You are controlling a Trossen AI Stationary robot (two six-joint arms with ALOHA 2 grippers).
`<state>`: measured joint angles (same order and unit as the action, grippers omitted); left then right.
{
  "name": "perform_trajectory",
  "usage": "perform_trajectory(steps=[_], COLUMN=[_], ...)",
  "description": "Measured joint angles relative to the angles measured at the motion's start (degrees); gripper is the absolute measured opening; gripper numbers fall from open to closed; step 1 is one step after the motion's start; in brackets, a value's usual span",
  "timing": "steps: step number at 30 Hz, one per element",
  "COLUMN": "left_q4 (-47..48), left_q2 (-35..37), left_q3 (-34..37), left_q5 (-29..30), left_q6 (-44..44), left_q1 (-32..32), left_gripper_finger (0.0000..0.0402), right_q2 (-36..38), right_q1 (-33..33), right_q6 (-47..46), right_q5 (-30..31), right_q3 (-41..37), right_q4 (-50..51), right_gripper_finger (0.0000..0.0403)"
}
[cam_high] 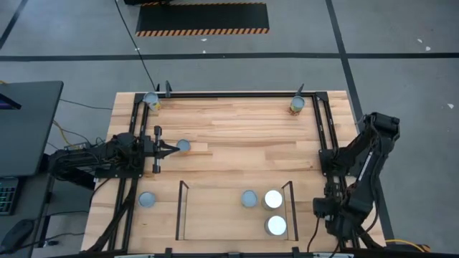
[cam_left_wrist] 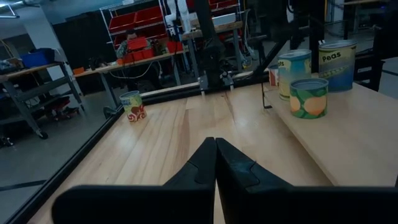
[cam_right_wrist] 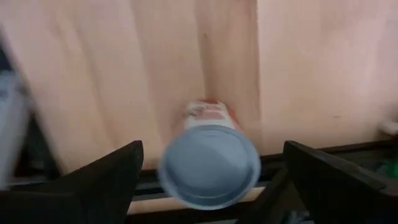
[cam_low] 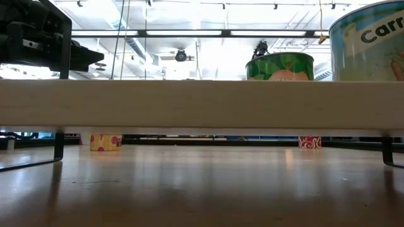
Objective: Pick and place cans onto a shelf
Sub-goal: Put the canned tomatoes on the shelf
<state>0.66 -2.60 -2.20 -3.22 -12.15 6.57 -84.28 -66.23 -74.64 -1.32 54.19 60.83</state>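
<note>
Cans scattered: three on the shelf (cam_high: pixel 183 215) at its right end (cam_high: pixel 249 198) (cam_high: pixel 273 199) (cam_high: pixel 276 226), one beside the shelf's left rail (cam_high: pixel 146 200), two at the table's (cam_high: pixel 229 136) far corners (cam_high: pixel 151 101) (cam_high: pixel 297 105), one mid-left (cam_high: pixel 183 147). Left gripper (cam_high: pixel 171 150) clenched, empty, tip just beside that mid-left can. Right gripper (cam_right_wrist: pixel 211 180) spread wide in the wrist view, blurred, a can (cam_right_wrist: pixel 209 163) between the fingers but ungrasped; from above, hidden under the right arm (cam_high: pixel 355 179) at the table's right edge. Low view partly blocked by the shelf board (cam_low: pixel 202 104).

High view straight down; low view level, under shelf (cam_low: pixel 202 98); left wrist view forward, right wrist view close, down.
</note>
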Motion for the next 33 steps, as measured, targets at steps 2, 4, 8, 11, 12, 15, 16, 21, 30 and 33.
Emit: perform_trajectory(steps=[2, 4, 8, 11, 12, 15, 16, 21, 30, 33], left_q4=[0.01, 0.01, 0.01, 0.01, 0.01, 0.01, 0.01, 0.01, 0.01, 0.01], left_q2=[0.00, -0.01, 0.01, -0.01, -0.01, -0.01, -0.01, -0.01, -0.01, -0.01], left_q3=[0.00, 0.00, 0.00, 0.00, 0.00, 0.00, 0.00, 0.00, 0.00, 0.00], left_q5=[0.01, 0.02, 0.02, 0.01, 0.00, 0.00, 0.00, 0.02, 0.02, 0.00], left_q6=[0.00, -0.01, -0.01, 0.01, -0.01, -0.01, 0.01, 0.00, -0.01, -0.01], left_q1=[0.00, 0.00, 0.00, -0.01, -0.01, 0.00, 0.00, 0.00, -0.01, 0.00], left_gripper_finger=[0.0011, 0.0011, 0.0011, 0.0011, 0.0011, 0.0011, 0.0011, 0.0011, 0.0011, 0.0011], right_q2=[-1.26, -1.47, 0.73, 2.23, 2.58, 2.92, 2.92, 2.92, 3.78, 5.84], right_q1=[-0.10, -0.23, -1.27, -2.53, -2.91, -3.41, -3.42, -2.93, 0.97, 3.84], right_q6=[1.13, 0.98, -2.70, -5.93, -6.90, -8.33, -8.41, -7.58, 1.95, 7.56], right_q5=[-0.75, -1.16, -1.35, -1.78, -2.00, -3.91, -4.63, -5.13, -5.08, -0.55], right_q3=[-0.04, -0.21, -2.56, -6.27, -7.60, -10.69, -11.33, -11.98, -3.15, 3.83], right_q4=[1.00, 0.72, -3.49, -6.85, -8.04, -10.39, -10.92, -11.41, 3.38, 17.90], right_gripper_finger=[0.0394, 0.0394, 0.0394, 0.0394, 0.0394, 0.0394, 0.0393, 0.0363, 0.0286, 0.0286])
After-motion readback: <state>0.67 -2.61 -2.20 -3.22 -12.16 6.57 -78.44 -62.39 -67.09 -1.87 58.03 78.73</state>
